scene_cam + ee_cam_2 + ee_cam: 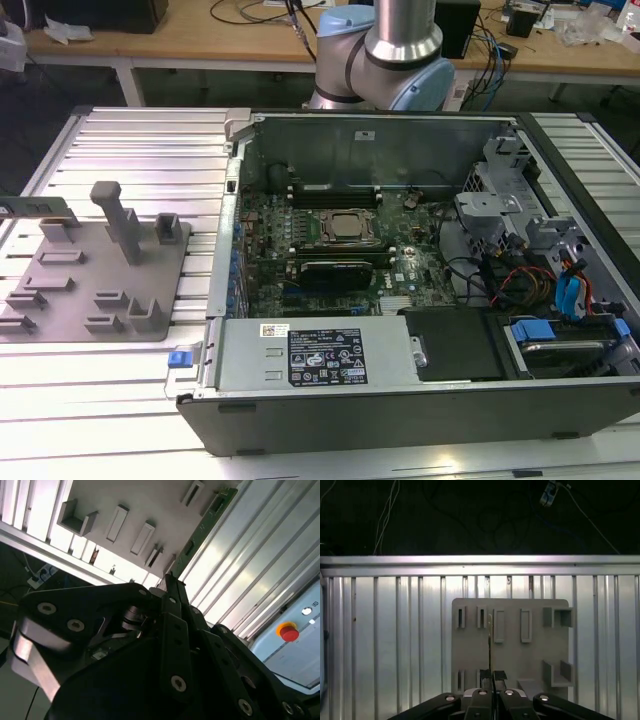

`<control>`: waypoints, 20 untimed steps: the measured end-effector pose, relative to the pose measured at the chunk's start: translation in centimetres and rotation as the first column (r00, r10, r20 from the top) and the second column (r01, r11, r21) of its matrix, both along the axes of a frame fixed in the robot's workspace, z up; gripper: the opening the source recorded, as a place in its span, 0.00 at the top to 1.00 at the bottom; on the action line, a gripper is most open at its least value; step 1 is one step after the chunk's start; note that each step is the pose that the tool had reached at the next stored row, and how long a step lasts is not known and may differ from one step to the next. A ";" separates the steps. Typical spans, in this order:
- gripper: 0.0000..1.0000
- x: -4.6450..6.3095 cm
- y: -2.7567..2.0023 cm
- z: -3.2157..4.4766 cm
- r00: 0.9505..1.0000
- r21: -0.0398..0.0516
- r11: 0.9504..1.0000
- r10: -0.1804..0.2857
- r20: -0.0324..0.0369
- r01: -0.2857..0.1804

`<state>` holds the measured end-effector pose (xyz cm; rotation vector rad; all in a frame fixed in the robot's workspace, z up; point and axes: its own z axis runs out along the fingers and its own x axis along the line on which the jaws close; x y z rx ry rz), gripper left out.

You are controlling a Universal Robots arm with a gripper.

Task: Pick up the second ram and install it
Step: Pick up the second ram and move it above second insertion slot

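Jaws clamped on one end of the ram stick (205,525), so it could tilt/slip & jam entering the pc case (400,135), mid-frame in exterior view.

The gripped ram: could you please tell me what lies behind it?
The grey slotted plate on the ribbed table; the ram and gripper hide a strip of it.

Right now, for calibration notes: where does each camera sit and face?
Exterior view: off the arm, looks down into the open computer case; arm shows.
First wrist view: at the wrist, faces the grey fixture past the gripper.
Second wrist view: at the wrist, looks along the gripper's side.
Both wrist views share the gripped second ram.
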<state>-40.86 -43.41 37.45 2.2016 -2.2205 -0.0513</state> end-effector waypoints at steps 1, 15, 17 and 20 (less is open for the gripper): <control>0.91 0.1 0.00 0.00 1.000 0.000 1.000 0.000 0.000 0.000; 0.91 2.4 0.06 2.37 1.000 0.002 1.000 0.000 0.000 0.000; 0.91 2.5 0.06 2.84 1.000 0.002 1.000 0.000 0.000 0.000; 0.91 2.5 0.06 3.27 1.000 0.002 1.000 0.000 0.000 0.000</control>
